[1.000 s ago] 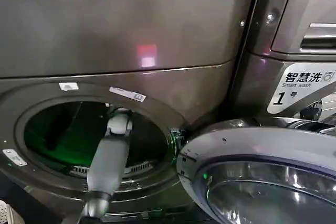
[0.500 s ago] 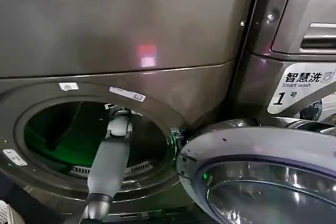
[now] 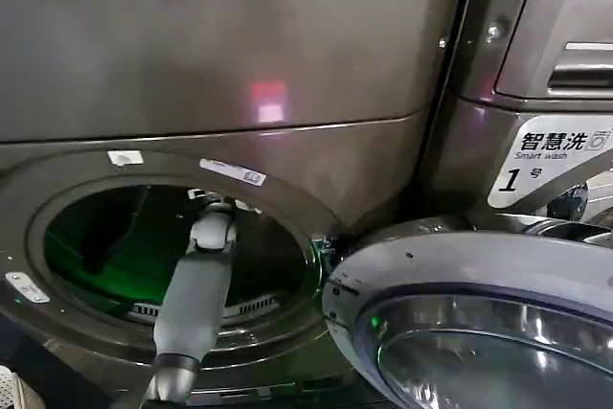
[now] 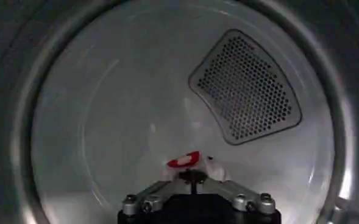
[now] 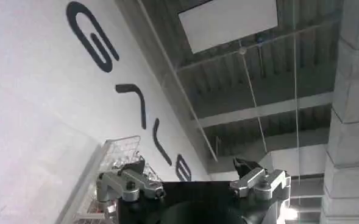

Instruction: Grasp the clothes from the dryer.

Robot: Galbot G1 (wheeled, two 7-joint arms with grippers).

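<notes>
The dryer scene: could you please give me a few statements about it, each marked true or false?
1. The left arm reaches into the dryer drum. True.
2. The dryer's glass door is closed. False: it hangs open to the right of the porthole.
3. The left gripper has its fingers closed on the clothes. True.
4. The right gripper is inside the drum. False: it is open, pointing up at a ceiling and a lettered wall.
5. A perforated vent sits on the drum's back wall. True.

A dark bronze-grey finish was seen on the dryer (image 3: pixel 239 55); white fabric with a red patch was seen on the clothes (image 4: pixel 188 164).
</notes>
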